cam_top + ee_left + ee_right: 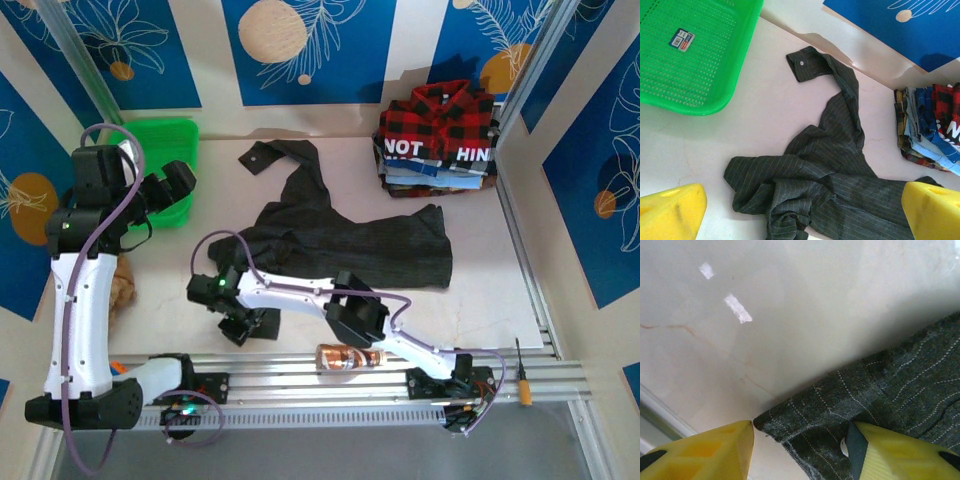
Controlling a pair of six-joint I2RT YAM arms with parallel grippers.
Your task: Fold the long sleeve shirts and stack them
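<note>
- Overview from the top camera: the charcoal shirt (340, 235) lies crumpled at mid-worktop (490, 290), with one sleeve trailing toward the far edge. The plaid shirt (440, 112) tops a folded stack (435, 170) at the far right corner. The right claw (240, 322) sits low at the charcoal shirt's near-left side. The left claw (168, 190) hangs by the green basket (150, 130) at the far left corner, well apart from the cloth.
- Left wrist view: the left claw (800, 215) is spread wide with nothing in it. The stripes and the cuff (802, 62) button read plainly here, whereas from above they are faint.
- Right wrist view: the right claw (800, 450) stands partly open, astride a cuff corner (790, 425) of the charcoal shirt. One fingertip (905, 457) overlies the cloth and the other sits just beside it over bare worktop. No pinch is made. From above, the arm covers this spot.
- Judgement: you are at the flattening step, and no fold has begun. The next move calls for closing the right claw on that corner. You should also bring the left claw down to a second corner or the other sleeve, so the cloth can be drawn flat.
</note>
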